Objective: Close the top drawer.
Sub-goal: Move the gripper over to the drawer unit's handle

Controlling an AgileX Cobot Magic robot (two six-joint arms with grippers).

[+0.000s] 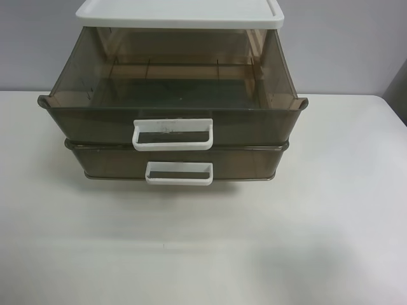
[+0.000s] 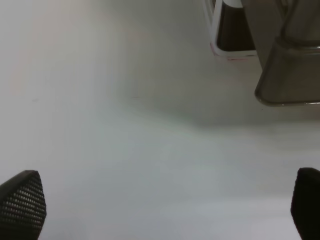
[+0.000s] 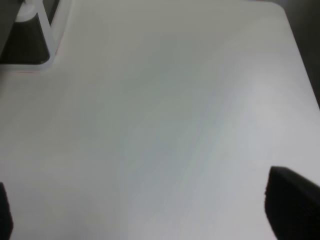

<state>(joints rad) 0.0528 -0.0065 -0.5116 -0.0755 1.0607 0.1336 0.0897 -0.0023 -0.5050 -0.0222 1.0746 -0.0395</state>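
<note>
Step in hand, as I read it: approach, no contact yet. The translucent smoky-brown plastic top drawer point(image 1: 172, 95) sits upper centre of the exterior high frame, pulled well out from under the white flat lid point(image 1: 180, 14) of the unit, overhanging the matching brown lower drawer point(image 1: 178, 162). Its white rectangular loop handle point(image 1: 172, 134) faces the frame bottom; dark scuffs are faintly visible along its top edge.

Neither arm shows in the exterior high view. Left hand point(image 2: 165, 207): fingertips at the frame's two lower corners, spread wide, holding nothing, over bare white table point(image 2: 100, 125); a brown drawer corner and the unit's white casing sit upper right of that frame. Right hand point(image 3: 150, 210): also spread wide, empty; a corner of the unit's white casing shows upper left.

Orientation: the drawer's long axis runs left-right across the exterior high frame; its slide axis runs top-bottom, front pointing down-frame.

Next move probably calls for bringing a hand to the drawer front near the handle, then pushing squarely up-frame. An off-centre push could skew it or shift the whole unit.
</note>
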